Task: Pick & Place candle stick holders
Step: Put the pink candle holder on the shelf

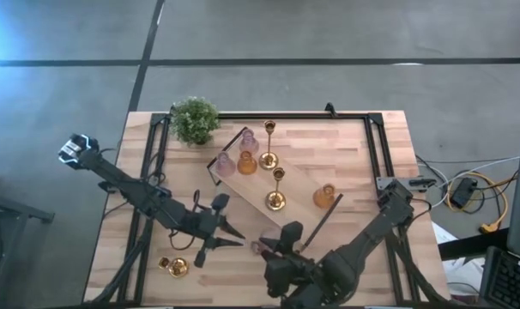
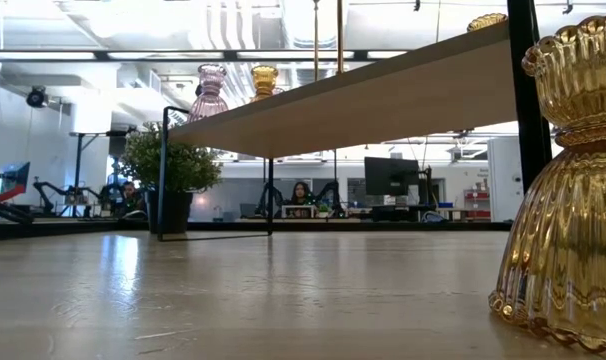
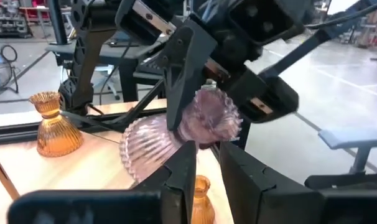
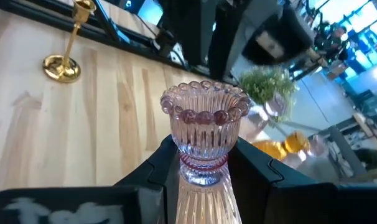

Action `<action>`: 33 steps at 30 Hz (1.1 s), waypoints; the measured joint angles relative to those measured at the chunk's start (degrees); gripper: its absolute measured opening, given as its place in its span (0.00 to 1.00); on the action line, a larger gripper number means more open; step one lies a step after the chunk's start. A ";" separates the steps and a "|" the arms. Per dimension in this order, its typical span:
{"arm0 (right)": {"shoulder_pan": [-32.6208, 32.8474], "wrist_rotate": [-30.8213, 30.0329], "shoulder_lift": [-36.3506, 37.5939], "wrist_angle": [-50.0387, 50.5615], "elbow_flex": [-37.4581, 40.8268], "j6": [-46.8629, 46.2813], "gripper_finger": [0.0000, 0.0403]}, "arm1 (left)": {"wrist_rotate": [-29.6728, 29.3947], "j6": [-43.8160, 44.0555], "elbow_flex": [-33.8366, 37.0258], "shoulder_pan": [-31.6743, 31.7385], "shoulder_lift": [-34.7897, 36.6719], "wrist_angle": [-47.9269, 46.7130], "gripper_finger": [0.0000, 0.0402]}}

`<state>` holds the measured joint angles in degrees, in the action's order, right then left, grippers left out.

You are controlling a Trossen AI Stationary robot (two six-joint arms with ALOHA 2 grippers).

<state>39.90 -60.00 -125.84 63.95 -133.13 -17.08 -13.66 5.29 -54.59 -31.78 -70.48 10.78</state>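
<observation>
- We see the right gripper (image 1: 262, 249) near the front edge of the table (image 1: 363, 172), at about 6 o'clock from the tray (image 1: 299, 225), its fingers (image 4: 152, 167) clamped on a pale pink holder (image 4: 205, 134) around the narrow waist.
- In the left wrist view that pink holder (image 3: 176, 134) lies tilted on its side in the air, gripped by the right arm's fingers (image 3: 188, 68).
- The left gripper (image 1: 234, 238) sits just beside it, at 9 o'clock from the right gripper; its fingers (image 3: 182, 177) stand a little apart, one on each side below the pink holder, and we cannot tell whether they touch it.
- On the long tray stand a second pink holder (image 1: 248, 141) and an amber holder (image 1: 246, 163) close together at the far-left end, with a gold stemmed holder (image 1: 269, 144) just at their 3 o'clock.
- A second gold stemmed holder (image 1: 276, 190) stands midway along the tray, at 6 o'clock from the first.
- Another amber holder (image 1: 324, 196) stands at 3 o'clock from that one, near the tray's edge; we cannot tell whether it is on the tray or the table.
- One more gold holder (image 1: 174, 267) stands on the table at the front-left corner, at 7 o'clock from the left gripper.
- The low view shows an amber ribbed holder (image 2: 573, 190) upright on the table, close to the camera.
- A green potted plant (image 1: 194, 119) stands at the far-left corner, at 10 o'clock from the tray.
</observation>
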 joint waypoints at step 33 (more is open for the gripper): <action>8.79 -20.39 21.96 25.82 30.86 -73.31 0.24 | -10.34 -6.90 12.95 -2.92 17.65 -1.10 0.20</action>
<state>48.69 -80.39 -103.89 89.76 -102.26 -90.39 -24.00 -1.62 -41.63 -34.70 -52.83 9.68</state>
